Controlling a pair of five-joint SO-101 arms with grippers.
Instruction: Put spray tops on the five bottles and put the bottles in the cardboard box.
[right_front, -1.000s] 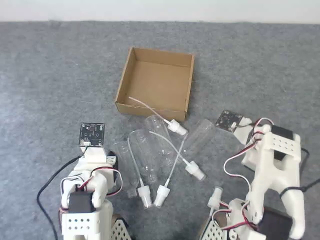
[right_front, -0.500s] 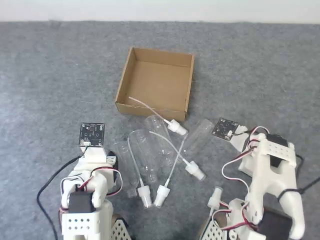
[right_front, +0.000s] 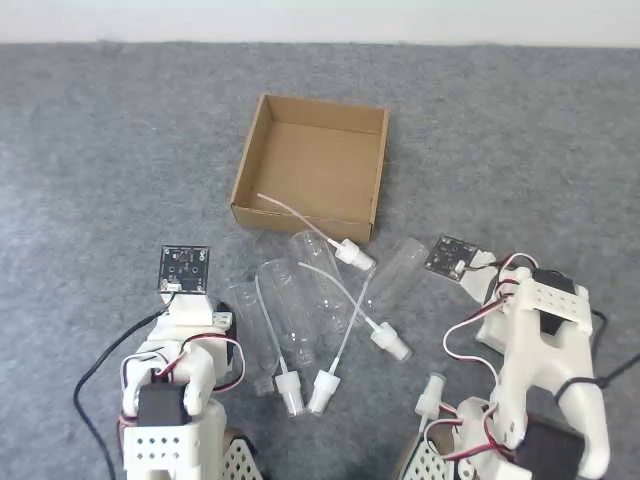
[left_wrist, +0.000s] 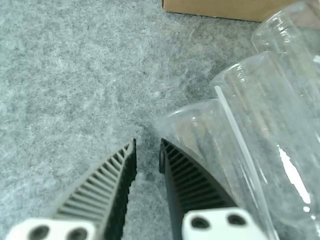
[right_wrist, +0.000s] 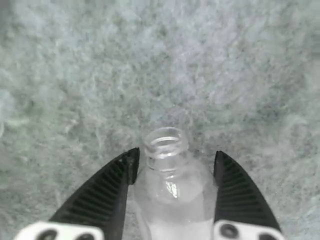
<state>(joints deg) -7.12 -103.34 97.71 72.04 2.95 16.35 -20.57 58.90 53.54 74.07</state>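
cardboard box (right_front: 300, 221): open-topped, upright | clear bottles (right_front: 292, 305): on their sides just beside box, necks bare | white spray tops (right_front: 291, 389): loose among them

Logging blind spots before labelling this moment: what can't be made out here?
Right pincer: in the high view, hidden under its wrist camera.
Bottle it straddles: body cut off by the right wrist view's edge.
Cardboard box: mostly cut off in the left wrist view.
Clear bottles: overlapping in the high view, count uncertain.

Brown cardboard box (right_front: 300, 215), clear bottles (right_front: 285, 300), white spray tops (right_front: 289, 391), speckled grey carpet (right_front: 100, 150), black ribbed jaws.
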